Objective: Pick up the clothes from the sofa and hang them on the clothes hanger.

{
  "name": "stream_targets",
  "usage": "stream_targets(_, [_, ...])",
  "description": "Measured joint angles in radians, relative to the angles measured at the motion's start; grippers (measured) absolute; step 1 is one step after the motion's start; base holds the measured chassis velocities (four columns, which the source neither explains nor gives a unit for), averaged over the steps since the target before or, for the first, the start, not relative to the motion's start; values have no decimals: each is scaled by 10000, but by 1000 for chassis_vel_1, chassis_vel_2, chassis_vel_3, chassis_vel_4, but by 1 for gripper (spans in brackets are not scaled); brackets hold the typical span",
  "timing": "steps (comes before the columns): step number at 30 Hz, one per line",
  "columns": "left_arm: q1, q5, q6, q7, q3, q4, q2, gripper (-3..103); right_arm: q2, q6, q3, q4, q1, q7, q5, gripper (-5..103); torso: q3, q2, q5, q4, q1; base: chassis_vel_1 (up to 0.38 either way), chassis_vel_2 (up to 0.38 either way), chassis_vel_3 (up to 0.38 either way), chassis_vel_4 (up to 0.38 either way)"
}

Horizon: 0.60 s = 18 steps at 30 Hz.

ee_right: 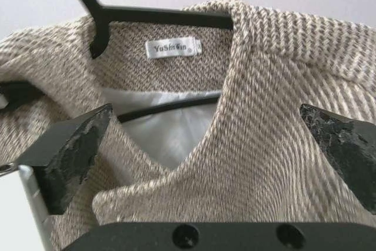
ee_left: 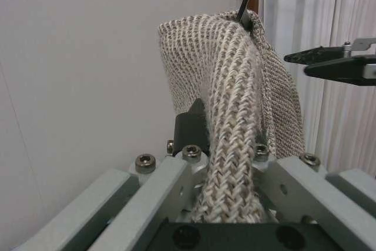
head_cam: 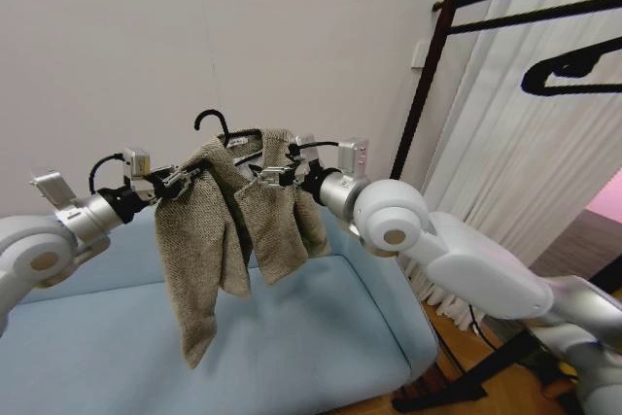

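Observation:
A beige knit cardigan [head_cam: 209, 240] hangs on a black hanger [head_cam: 209, 121] in the air above the sofa. My left gripper [head_cam: 180, 182] is shut on the cardigan's shoulder; in the left wrist view the knit [ee_left: 235, 86] runs straight up from between the fingers of this gripper [ee_left: 229, 163]. My right gripper [head_cam: 264, 178] is at the garment's front near the collar. In the right wrist view this gripper [ee_right: 211, 145] is open, its pads [ee_right: 76, 151] wide apart in front of the collar [ee_right: 282, 86] and the hanger bar [ee_right: 164, 16].
A light blue sofa [head_cam: 311, 337] lies below the garment. A dark clothes rack [head_cam: 428, 75] stands at the right, with another black hanger [head_cam: 573, 70] on its bar. White curtains hang behind the rack and a pale wall is behind the sofa.

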Motion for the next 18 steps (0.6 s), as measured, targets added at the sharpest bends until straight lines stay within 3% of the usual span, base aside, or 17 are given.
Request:
stream_targets(7, [47,9,0,-24,-2,-110,-25,5,410,-37,-3,-680,-10,307,-4,96,0,0,0,2,-1,0,0,0,0])
stream_targets(12, [41,10,0,-5,-49,-159,-19,5,569,-127,-45,-1060,-136,334,-440,70,0,0,1,1,0,0,0,0,0])
stream_targets(14, [36,10,1,10,-56,-160,-20,5,578,-129,-61,-1084,-150,333,-511,70,0,0,1,1,0,0,0,0,0])
stream_targets(18, [34,13,5,59,-64,-196,-51,5,631,-132,-105,-1217,-176,291,-705,48,0,0,1,1,0,0,0,0,0])
